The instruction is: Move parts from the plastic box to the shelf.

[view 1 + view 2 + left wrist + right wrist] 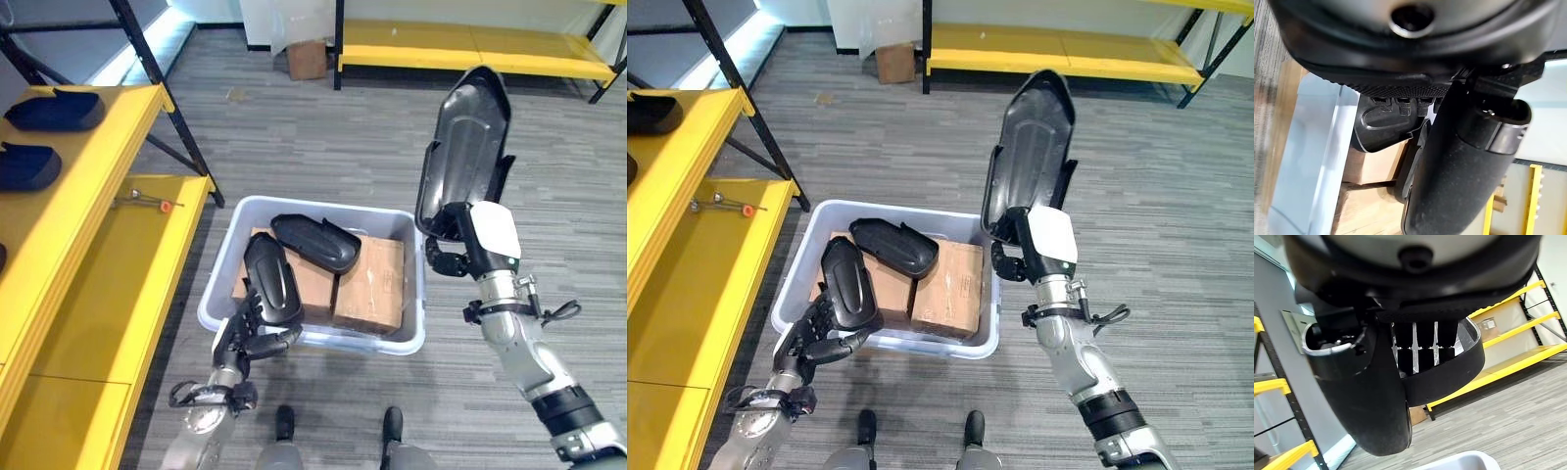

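A light grey plastic box (418, 294) stands on the floor in front of me. It holds two cardboard cartons (372, 284) with a black moulded part (315, 242) lying across them. My left hand (250, 335) is at the box's near left corner, open beside the lower end of a second black part (272, 279) that leans over the rim. My right hand (456, 250) is raised right of the box, shut on a long black shell part (465, 147) held upright, its ribbed inside (1449, 377) showing past the thumb.
A yellow shelf (108, 294) runs along my left; its upper level carries three dark parts (54, 110), its lower level a small red-tipped tool (147, 201). A black upright (167, 93) stands beside it. Farther off are a cardboard box (307, 61) and a low yellow rack (470, 44).
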You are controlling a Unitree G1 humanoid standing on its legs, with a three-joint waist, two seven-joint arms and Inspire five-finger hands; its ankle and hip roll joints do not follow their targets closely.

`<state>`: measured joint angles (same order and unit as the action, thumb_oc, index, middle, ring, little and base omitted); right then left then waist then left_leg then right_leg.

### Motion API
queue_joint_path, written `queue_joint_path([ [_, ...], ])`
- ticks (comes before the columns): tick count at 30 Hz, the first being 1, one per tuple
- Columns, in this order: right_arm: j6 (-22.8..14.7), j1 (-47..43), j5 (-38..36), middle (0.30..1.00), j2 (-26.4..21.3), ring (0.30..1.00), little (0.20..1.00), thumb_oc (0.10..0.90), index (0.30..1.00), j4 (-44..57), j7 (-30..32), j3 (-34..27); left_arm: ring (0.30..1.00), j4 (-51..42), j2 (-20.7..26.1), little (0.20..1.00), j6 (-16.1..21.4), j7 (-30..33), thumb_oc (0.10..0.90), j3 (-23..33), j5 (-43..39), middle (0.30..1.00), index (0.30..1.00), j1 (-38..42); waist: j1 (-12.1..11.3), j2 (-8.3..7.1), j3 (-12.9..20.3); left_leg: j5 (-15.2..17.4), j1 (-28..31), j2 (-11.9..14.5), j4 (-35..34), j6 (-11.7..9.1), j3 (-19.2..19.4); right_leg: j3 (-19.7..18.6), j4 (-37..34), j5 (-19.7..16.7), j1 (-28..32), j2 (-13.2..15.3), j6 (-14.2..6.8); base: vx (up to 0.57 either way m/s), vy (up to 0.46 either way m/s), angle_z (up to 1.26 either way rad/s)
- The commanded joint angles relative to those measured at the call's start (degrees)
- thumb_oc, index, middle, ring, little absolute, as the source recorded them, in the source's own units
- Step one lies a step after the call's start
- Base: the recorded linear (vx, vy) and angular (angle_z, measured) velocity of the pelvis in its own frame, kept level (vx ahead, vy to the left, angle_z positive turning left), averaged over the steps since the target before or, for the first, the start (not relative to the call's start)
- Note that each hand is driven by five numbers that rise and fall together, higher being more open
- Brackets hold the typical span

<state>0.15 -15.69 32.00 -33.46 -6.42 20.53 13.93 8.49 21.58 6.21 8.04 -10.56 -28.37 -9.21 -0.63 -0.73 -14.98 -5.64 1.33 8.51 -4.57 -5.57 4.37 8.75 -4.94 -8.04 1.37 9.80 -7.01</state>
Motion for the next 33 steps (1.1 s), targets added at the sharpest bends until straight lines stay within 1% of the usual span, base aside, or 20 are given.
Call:
queue_joint_path([
  [1,-4.9,-4.6,1.7,0.300,-3.7,0.300,0.300,0.400,0.300,6.5,1.8,-0.8,1.000,-0.5,0.6,1.000,3.5,-1.0,0.900,0.8,2.1,1.000,1.000,1.2,-0.3,-0.31,8.2,0.3,1.8,4.6,0.3,0.0,1.6,-0.1,10.1,9.9,-0.2,1.1,-1.4,-0.01,-0.085,-0.08],
  [5,-5.3,-5.5,1.4,0.300,-3.9,0.300,0.300,0.400,0.300,6.8,1.2,0.2,1.000,-0.6,0.4,1.000,3.4,-0.9,0.900,1.2,2.0,1.000,1.000,0.9,-0.3,-0.07,8.3,0.0,2.3,5.4,0.8,-0.2,1.5,-0.4,11.3,11.1,0.0,0.2,-0.8,-0.01,-0.096,-0.10],
  [7,-6.4,-8.7,0.3,0.300,-4.4,0.300,0.300,0.400,0.300,7.3,-0.3,3.1,1.000,-0.7,-0.1,1.000,3.3,-0.5,0.900,1.8,1.5,1.000,1.000,0.0,-0.9,0.48,8.2,-2.9,2.3,8.1,2.4,-1.2,0.5,-0.3,14.1,13.9,-0.2,-2.7,1.0,-0.06,-0.266,-0.11],
  [9,-6.6,-9.8,0.1,0.300,-4.5,0.300,0.300,0.400,0.300,7.2,-0.4,4.1,1.000,-0.8,-0.2,1.000,3.2,-0.5,0.900,1.8,1.4,1.000,1.000,-0.2,-0.9,0.69,8.1,-3.8,2.1,8.8,2.5,-1.6,0.2,0.0,14.9,14.5,-0.5,-3.6,1.7,-0.08,-0.193,-0.05],
  [10,-7.1,-12.1,-0.3,0.300,-4.6,0.300,0.300,0.400,0.300,7.3,-0.5,5.6,1.000,-1.1,-0.3,1.000,3.3,-0.1,0.900,2.1,1.2,1.000,1.000,-0.6,-1.7,0.80,7.3,-6.5,1.1,10.2,2.9,-2.4,-0.7,0.7,16.1,15.5,-1.0,-5.1,2.7,-0.08,-0.145,0.00],
  [11,-7.1,-12.3,-0.4,0.300,-4.6,0.300,0.300,0.400,0.300,7.1,-0.4,5.8,1.000,-1.1,-0.4,1.000,3.3,-0.1,0.900,2.2,1.2,1.000,1.000,-0.6,-1.5,0.91,7.3,-6.6,1.0,10.3,2.9,-2.5,-0.9,0.9,16.3,15.6,-1.1,-5.2,2.8,-0.18,-0.257,0.08],
  [12,-7.1,-14.4,-0.5,0.300,-4.6,0.300,0.300,0.400,0.300,7.2,-0.4,6.8,1.000,-1.1,-0.5,1.000,3.2,0.3,0.900,2.2,0.9,1.000,1.000,-0.6,-2.4,0.82,6.2,-9.4,-0.8,11.3,3.4,-3.2,-1.4,2.0,17.0,16.3,-1.6,-6.0,3.6,-0.17,-0.182,0.16],
  [13,-7.1,-15.4,-0.6,0.300,-4.4,0.300,0.300,0.400,0.300,7.0,-0.2,7.4,1.000,-0.9,-0.6,1.000,3.2,0.6,0.900,2.2,0.8,1.000,1.000,-0.5,-2.7,0.80,5.5,-11.8,-1.9,11.8,3.2,-3.9,-1.6,3.1,17.0,16.3,-1.9,-6.3,4.0,-0.17,-0.179,0.18],
  [15,-6.9,-16.3,-0.6,0.300,-4.5,0.300,0.300,0.400,0.300,6.6,-0.2,8.1,1.000,-0.7,-0.7,1.000,3.2,0.7,0.900,2.2,0.6,1.000,1.000,-0.3,-2.8,0.65,5.2,-13.2,-3.0,11.9,2.7,-4.1,-2.1,4.2,16.7,16.4,-2.0,-6.3,4.3,-0.11,-0.094,0.36],
  [17,-6.4,-16.5,-0.5,0.300,-5.5,0.300,0.300,0.400,0.300,7.6,0.2,7.7,1.000,0.4,-0.7,1.000,3.1,1.0,0.900,2.1,0.6,1.000,1.000,0.6,-2.8,-0.62,4.0,-15.0,-6.3,12.0,6.1,-4.0,2.4,7.3,15.0,15.4,-1.9,-4.9,5.0,-0.20,-0.145,0.55],
  [18,-6.4,-16.5,-0.5,0.300,-5.6,0.300,0.300,0.400,0.300,7.6,0.2,7.6,1.000,0.4,-0.7,1.000,3.1,1.0,0.900,2.1,0.6,1.000,1.000,0.6,-2.7,-0.56,4.0,-15.1,-6.6,12.0,6.2,-3.9,2.4,7.3,14.8,15.2,-2.0,-4.9,5.0,-0.18,-0.135,0.54],
  [20,-6.2,-15.1,0.0,0.300,-6.3,0.300,0.300,0.400,0.300,8.7,0.9,6.5,1.000,0.6,-0.6,1.000,3.3,0.9,0.900,1.8,0.7,1.000,1.000,1.2,-2.0,-1.64,4.0,-11.4,-6.1,13.4,12.7,-3.5,7.1,10.6,13.2,14.3,-2.1,-3.7,5.6,-0.15,-0.127,1.23],
  [22,-6.0,-14.4,-0.1,0.300,-6.2,0.300,0.300,0.400,0.300,8.9,1.0,5.9,1.000,0.4,-0.6,1.000,3.2,0.7,0.900,1.7,0.6,1.000,1.000,1.5,-1.6,-1.73,4.2,-9.7,-5.4,14.1,14.7,-3.3,8.6,12.3,12.8,14.3,-1.9,-3.3,6.0,-0.07,-0.066,1.11],
  [23,-5.8,-12.8,-0.6,0.300,-6.2,0.300,0.300,0.400,0.300,9.0,1.3,4.9,1.000,0.6,-0.6,1.000,3.1,0.6,0.900,1.3,0.6,1.000,1.000,2.0,-1.1,-1.74,4.9,-6.6,-3.8,14.5,16.5,-4.0,9.2,14.1,13.1,15.4,-1.1,-2.5,5.7,-0.07,-0.029,1.08],
  [24,-5.8,-12.6,-0.6,0.300,-6.2,0.300,0.300,0.400,0.300,9.1,1.3,4.8,1.000,0.5,-0.6,1.000,3.1,0.6,0.900,1.2,0.6,1.000,1.000,2.0,-1.1,-1.71,4.7,-7.2,-4.3,14.6,16.6,-3.2,9.8,15.2,13.2,14.7,-1.3,-2.4,6.0,0.02,0.030,1.30],
  [25,-5.7,-9.9,-0.9,0.300,-6.3,0.300,0.300,0.400,0.300,9.8,1.2,3.1,1.000,0.5,-0.6,1.000,2.8,0.4,0.900,1.2,0.9,1.000,1.000,2.3,-0.4,-1.34,5.5,-4.0,-2.0,14.3,16.5,-4.0,10.2,17.2,13.9,16.0,-0.2,-1.4,5.5,-0.01,0.079,1.28],
  [28,-5.7,-7.0,-1.1,0.300,-6.4,0.300,0.300,0.400,0.300,11.2,1.0,0.9,1.000,0.1,-0.9,1.000,2.5,0.0,0.900,1.0,1.4,1.000,1.000,2.3,0.3,-0.73,6.4,-2.5,-0.2,12.8,11.1,-3.5,12.8,19.9,14.6,15.6,0.6,0.0,4.6,0.03,0.127,1.14],
  [29,-5.7,-5.8,-0.9,0.300,-6.7,0.300,0.300,0.400,0.300,11.4,1.1,-0.3,1.000,0.2,-1.1,1.000,2.4,-0.3,0.900,1.0,1.6,1.000,1.000,2.4,0.8,-0.32,6.8,-1.9,0.1,12.6,8.8,-3.4,15.1,21.3,14.9,15.3,1.0,0.8,4.1,0.06,0.228,0.96],
  [30,-5.7,-4.1,-0.8,0.300,-6.6,0.300,0.300,0.400,0.300,11.9,0.9,-1.4,1.000,-0.1,-1.4,1.000,2.5,-0.6,0.900,0.7,1.9,1.000,1.000,1.9,0.5,0.34,7.6,-1.5,1.4,10.8,5.0,-3.0,14.3,22.3,15.3,14.6,1.4,2.0,3.2,0.06,0.228,0.80],
  [33,-5.5,-3.2,-0.7,0.300,-6.5,0.300,0.300,0.400,0.300,12.0,1.0,-2.3,1.000,-0.4,-1.0,1.000,2.4,-0.6,0.900,0.6,2.4,1.000,1.000,2.1,0.0,0.20,8.0,-1.5,1.8,8.7,2.9,-2.2,13.9,23.5,15.4,13.1,2.0,4.3,1.9,0.07,0.220,0.36],
])
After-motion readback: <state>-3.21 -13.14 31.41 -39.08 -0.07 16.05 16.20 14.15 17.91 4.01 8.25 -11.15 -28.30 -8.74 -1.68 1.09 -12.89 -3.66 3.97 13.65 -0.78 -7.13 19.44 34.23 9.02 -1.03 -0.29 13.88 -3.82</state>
